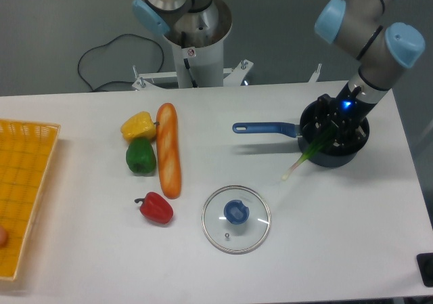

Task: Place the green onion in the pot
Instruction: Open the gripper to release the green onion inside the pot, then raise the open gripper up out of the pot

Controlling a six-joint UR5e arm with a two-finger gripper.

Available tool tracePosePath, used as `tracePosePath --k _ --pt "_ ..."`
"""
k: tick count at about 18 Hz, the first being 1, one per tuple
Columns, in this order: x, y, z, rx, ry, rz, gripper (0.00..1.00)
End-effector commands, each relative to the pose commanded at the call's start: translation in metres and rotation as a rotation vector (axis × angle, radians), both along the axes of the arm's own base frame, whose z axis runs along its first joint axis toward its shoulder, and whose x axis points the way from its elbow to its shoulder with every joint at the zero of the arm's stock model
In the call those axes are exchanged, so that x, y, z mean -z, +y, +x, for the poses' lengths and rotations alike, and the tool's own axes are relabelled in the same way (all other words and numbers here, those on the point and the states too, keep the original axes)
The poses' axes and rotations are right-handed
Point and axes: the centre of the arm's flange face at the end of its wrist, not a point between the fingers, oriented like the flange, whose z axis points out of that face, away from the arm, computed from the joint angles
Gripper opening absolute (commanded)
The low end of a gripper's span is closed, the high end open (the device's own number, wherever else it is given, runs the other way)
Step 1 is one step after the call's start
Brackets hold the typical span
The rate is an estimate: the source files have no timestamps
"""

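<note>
- Currently the gripper [336, 124] sits low over the pot [335, 140], inside its rim; it's dark against the dark pot, so I cannot tell if the fingers are clamped or apart.
- Onion [306, 156] is tilted: green end up inside the pot under the gripper, white bulb end sticking out over the front-left rim and pointing down toward the table [338, 236]. Whether the bulb tip touches the table is unclear.
- Pot is at the right rear of the table, blue handle [264, 127] pointing left.
- Blue light glows on the wrist just above the pot.
- Table is plain white and matte, with soft shadows under the items.
- Glass lid [235, 219] with blue knob lies flat front-centre, well apart from the pot.
- Left of centre: baguette [168, 149] lying front-to-back, yellow pepper [138, 125] touching its upper left side, green pepper [141, 156] just below the yellow one and beside the baguette, red pepper [155, 208] near the baguette's front end.
- Yellow basket [20, 182] at the left edge, partly cut off; a small pinkish item shows at its far left edge, too cropped to identify.
- Arm base [193, 40] is mounted behind the table's rear edge, with a black cable [101, 63] looping on the grey floor behind.
- Dark object at the bottom right corner is cut off and unidentifiable.
</note>
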Motion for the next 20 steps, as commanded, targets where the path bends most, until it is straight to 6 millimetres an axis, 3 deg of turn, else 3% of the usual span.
tracePosePath --k 2,3,11,15,20 --pt "-0.008 0.001 -0.002 0.004 0.018 0.003 0.93" --pt "-0.014 0.002 -0.003 0.005 0.029 0.003 0.99" --pt "-0.062 -0.001 0.008 -0.002 0.115 -0.026 1.00" --pt "-0.074 -0.003 0.018 0.013 0.147 -0.109 1.00" --pt "-0.082 0.015 0.027 0.072 0.186 -0.192 1.00"
